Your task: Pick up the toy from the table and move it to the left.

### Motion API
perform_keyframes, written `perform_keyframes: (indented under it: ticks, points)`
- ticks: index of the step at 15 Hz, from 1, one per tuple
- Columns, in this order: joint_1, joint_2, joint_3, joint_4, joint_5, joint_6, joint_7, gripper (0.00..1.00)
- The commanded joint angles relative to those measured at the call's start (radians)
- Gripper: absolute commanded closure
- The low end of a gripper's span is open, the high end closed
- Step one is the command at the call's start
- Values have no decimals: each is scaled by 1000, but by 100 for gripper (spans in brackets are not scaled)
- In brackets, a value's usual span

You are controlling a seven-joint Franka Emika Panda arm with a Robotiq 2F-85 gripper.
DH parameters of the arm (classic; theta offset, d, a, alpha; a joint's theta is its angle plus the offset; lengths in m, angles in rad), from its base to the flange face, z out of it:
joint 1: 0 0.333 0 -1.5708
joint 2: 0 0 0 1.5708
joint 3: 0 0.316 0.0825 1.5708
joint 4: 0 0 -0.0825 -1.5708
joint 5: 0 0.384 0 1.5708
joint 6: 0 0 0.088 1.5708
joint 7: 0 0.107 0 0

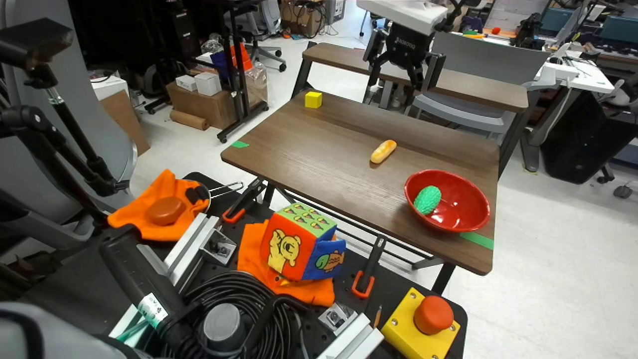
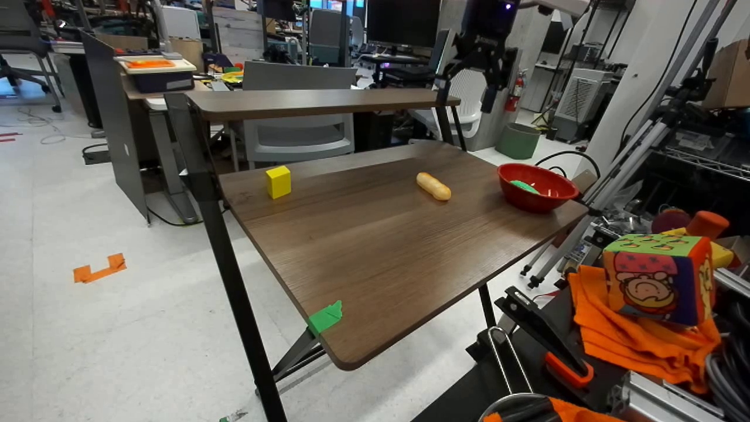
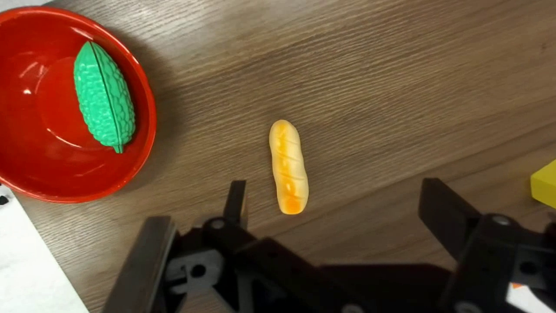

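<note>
Both fingers (image 3: 447, 213) of my Robotiq gripper (image 3: 333, 184) stand wide apart, empty, hanging well clear of toy baguette (image 3: 289, 167) on wood-grain tabletop (image 3: 369, 95).

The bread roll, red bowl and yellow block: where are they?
Bread roll (image 3: 289, 167), wrist view: middle of its top.
Red bowl (image 1: 457, 199), in an exterior view: bare inner surface.
Yellow block (image 2: 282, 184), in an exterior view: side face.

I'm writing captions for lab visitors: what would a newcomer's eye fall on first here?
Probably the glossy red bowl near one corner of the brown table, with a bumpy green toy inside it. Next, perhaps, the bright picture cube on orange cloth beside the table. Then likely the open gripper, hanging above the table, where a small toy bread roll lies.
</note>
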Motion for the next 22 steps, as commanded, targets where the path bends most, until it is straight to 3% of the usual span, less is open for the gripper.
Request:
perform_keyframes:
  ticks: [1, 8, 20, 21, 22]
  points:
    - [-5, 132, 12, 140, -10, -9, 9, 0]
    - [32, 340, -24, 329, -76, -33, 98, 0]
    - [79, 570, -61, 555, -167, -211, 189, 0]
    - [81, 585, -62, 572, -167, -225, 194, 25]
    - [82, 596, -63, 587, -167, -235, 197, 28]
